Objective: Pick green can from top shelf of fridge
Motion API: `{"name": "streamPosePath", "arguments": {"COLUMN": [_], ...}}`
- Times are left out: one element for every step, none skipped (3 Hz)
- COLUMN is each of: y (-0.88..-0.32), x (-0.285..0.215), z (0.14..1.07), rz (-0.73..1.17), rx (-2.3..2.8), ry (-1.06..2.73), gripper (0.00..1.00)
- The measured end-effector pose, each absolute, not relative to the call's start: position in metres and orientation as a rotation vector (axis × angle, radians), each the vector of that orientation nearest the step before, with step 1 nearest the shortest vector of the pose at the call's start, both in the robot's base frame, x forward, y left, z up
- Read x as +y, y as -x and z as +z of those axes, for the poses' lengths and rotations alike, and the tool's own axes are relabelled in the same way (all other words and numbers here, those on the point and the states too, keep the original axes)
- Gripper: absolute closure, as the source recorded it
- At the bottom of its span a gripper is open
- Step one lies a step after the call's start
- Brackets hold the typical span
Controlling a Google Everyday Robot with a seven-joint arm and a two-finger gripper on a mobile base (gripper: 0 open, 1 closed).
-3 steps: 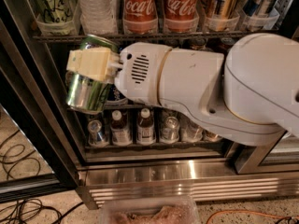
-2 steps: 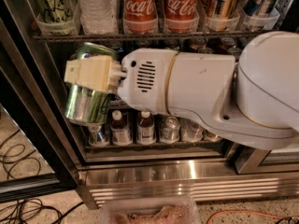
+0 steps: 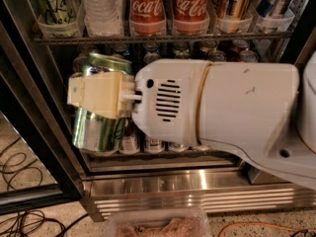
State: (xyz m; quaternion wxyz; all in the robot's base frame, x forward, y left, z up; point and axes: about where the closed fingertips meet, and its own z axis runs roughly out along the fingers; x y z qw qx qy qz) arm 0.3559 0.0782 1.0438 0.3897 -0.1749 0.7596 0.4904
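Fingers [image 3: 98, 93] were clamped on the green can [image 3: 96, 132]: one cream finger lay flat across the can's front, upper half; the other was hidden behind it. The gripper [image 3: 84, 100] held the can off any rack, tilted slightly with its top leaning right, in front of the lower racks at the left of the fridge [image 3: 197, 189] opening and below the top shelf [image 3: 163, 37]. The white arm [image 3: 237, 107] ran in from the right and covered most of the middle rack. Small bottles and a can showed on the rack behind and below the wrist. The top shelf carried another pale-green can [image 3: 52, 6] in a clear bin at far left, then a water bottle [image 3: 101, 6] and two Coca-Cola cans [image 3: 147, 6]. Cables [image 3: 19, 167] lay on the floor at left; a clear plastic tub [image 3: 158, 223] sat at the bottom edge.
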Motion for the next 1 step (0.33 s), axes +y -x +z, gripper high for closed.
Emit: {"name": "streamPosePath", "arguments": {"y": [-0.3559], "x": [0.0782], "z": [1.0438], "rz": [1.247], "rx": [1.931], "ry": [0.445], "gripper": [1.0]}}
